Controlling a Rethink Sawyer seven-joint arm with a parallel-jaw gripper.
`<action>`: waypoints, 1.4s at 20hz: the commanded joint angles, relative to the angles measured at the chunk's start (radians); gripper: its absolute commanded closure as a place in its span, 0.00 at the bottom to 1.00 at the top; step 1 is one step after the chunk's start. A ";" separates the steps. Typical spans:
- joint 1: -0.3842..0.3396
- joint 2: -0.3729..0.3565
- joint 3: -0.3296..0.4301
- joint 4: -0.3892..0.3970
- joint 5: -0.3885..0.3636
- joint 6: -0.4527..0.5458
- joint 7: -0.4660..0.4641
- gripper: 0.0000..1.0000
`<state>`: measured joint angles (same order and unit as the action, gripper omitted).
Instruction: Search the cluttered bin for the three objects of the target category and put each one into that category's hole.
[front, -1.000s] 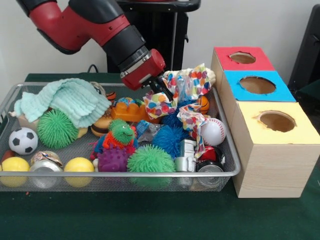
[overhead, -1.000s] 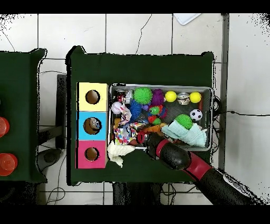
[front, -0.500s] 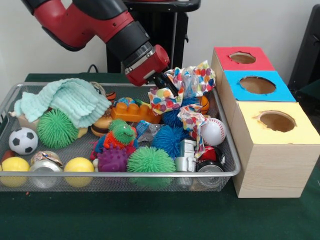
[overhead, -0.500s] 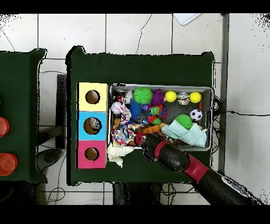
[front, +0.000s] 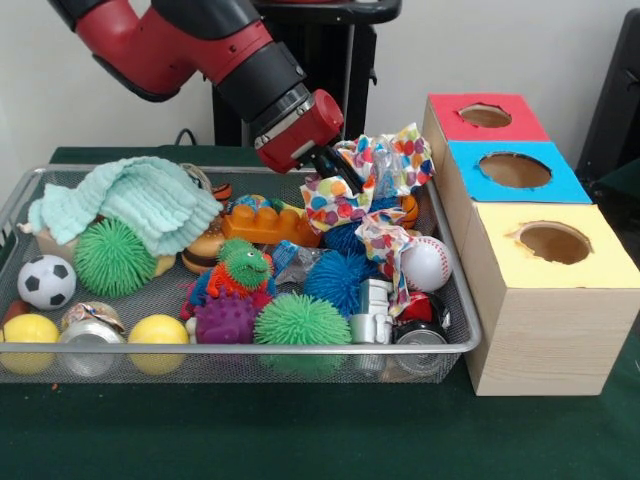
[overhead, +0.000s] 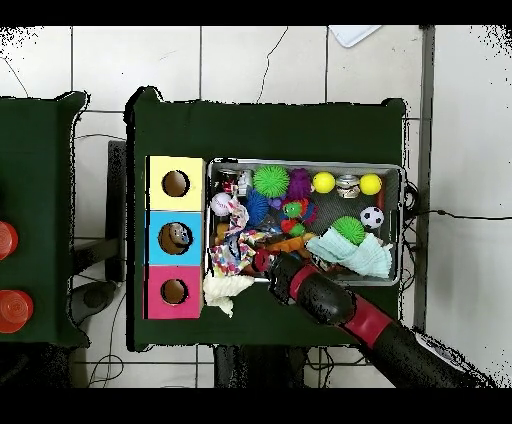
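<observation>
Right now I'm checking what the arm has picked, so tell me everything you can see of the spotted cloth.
The spotted cloth is thin, crumpled fabric, white with red, blue, yellow and green dots. Its upper part is bunched and raised at the pincer, which meets it at its left edge; whether the pincer is closed on it cannot be seen. A lower strip hangs down into the wire bin, draping over the blue spiky ball and lying against the baseball. It sits at the bin's end nearest the box with holes.

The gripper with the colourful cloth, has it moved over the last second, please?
Yes. In the front view the gripper, holding the patterned cloth, has shifted toward the red-topped box and risen slightly above the bin's rim.
</observation>
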<state>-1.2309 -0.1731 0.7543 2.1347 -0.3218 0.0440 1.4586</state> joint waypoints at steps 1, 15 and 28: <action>0.056 0.086 -0.058 -0.061 0.043 -0.121 0.251 1.00; 0.044 0.156 0.000 -0.033 0.094 -0.206 0.278 1.00; 0.042 0.159 0.006 0.005 0.129 -0.168 0.269 1.00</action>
<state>-1.2144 -0.0734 0.7507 2.1458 -0.2695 -0.1356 1.4586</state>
